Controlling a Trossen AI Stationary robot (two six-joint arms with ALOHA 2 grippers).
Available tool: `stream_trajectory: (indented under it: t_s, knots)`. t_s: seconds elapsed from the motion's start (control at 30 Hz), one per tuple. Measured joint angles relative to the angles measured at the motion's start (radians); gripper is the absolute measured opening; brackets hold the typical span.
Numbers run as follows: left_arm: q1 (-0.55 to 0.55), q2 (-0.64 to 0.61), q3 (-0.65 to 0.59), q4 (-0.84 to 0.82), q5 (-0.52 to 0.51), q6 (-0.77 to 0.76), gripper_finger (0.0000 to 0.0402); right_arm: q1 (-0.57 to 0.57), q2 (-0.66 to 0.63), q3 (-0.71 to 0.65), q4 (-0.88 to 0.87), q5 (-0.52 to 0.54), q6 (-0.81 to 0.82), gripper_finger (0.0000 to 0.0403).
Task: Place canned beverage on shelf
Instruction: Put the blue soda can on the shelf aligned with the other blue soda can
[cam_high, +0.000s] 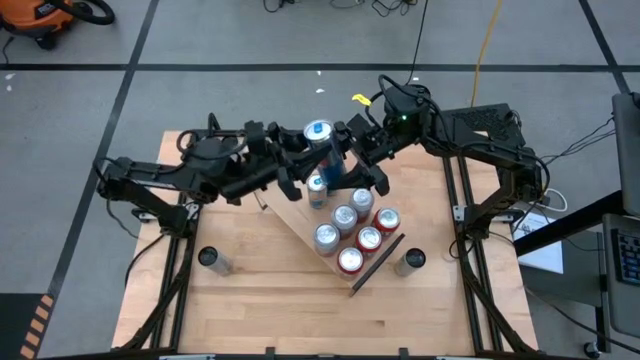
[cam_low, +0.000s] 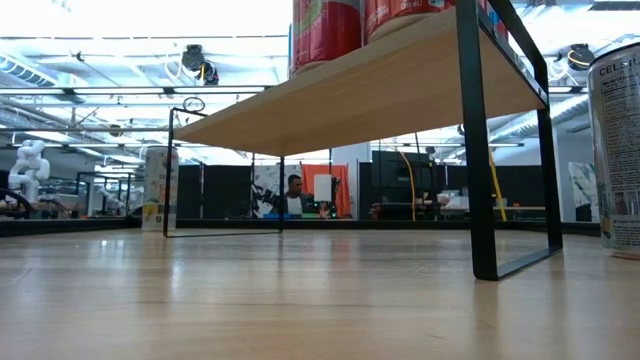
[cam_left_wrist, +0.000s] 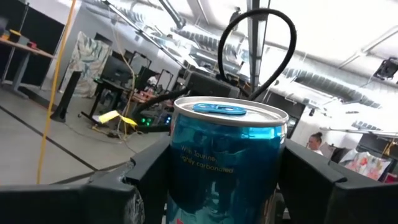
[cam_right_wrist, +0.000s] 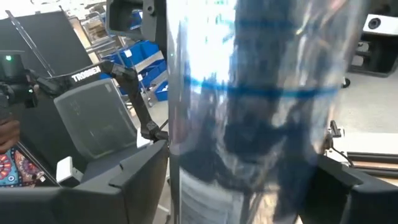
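Holding blue can (cam_high: 318, 133) upright betw. both claws above shelf's (cam_high: 297, 214) far end: left claw (cam_high: 296, 158) clamps it; right claw (cam_high: 345, 140) brackets it, grip unclear. Can's long axis vertical; free shelf spot lies directly below, right claw nearer.

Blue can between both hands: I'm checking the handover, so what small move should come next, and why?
Probably the left hand should let go. The blue can sits upright between both hands above the far end of the shelf, and the right hand already brackets it; whether that grip is firm is unclear.
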Motion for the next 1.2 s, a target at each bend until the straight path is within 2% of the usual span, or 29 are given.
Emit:
stream_trajectory:
  t_s: [0.4,0.5,0.77,0.9,1.1,1.2]
  knots:
    - [0.000,0.003,0.000,-0.002,0.001,-0.002,0.0241,-0.001,0.000,0.000,-0.007,0.003,0.001,0.0212]
    - [0.000,0.003,0.000,-0.005,0.000,-0.010,0.0258,-0.001,0.000,0.000,-0.007,0.003,0.001,0.0211]
    - [0.000,-0.034,0.000,-0.063,-0.036,-0.030,0.0337,-0.002,0.001,0.000,-0.045,0.002,0.001,0.0220]
    - [0.000,-0.062,0.003,-0.135,-0.035,-0.063,0.0341,-0.002,0.001,0.000,-0.064,0.001,-0.011,0.0218]
    - [-0.011,-0.067,0.073,-0.363,-0.036,-0.090,0.0342,-0.002,0.002,0.000,-0.081,0.055,-0.045,0.0219]
    - [-0.011,-0.067,0.076,-0.370,-0.038,-0.089,0.0342,-0.002,0.002,0.000,-0.081,0.090,-0.052,0.0219]
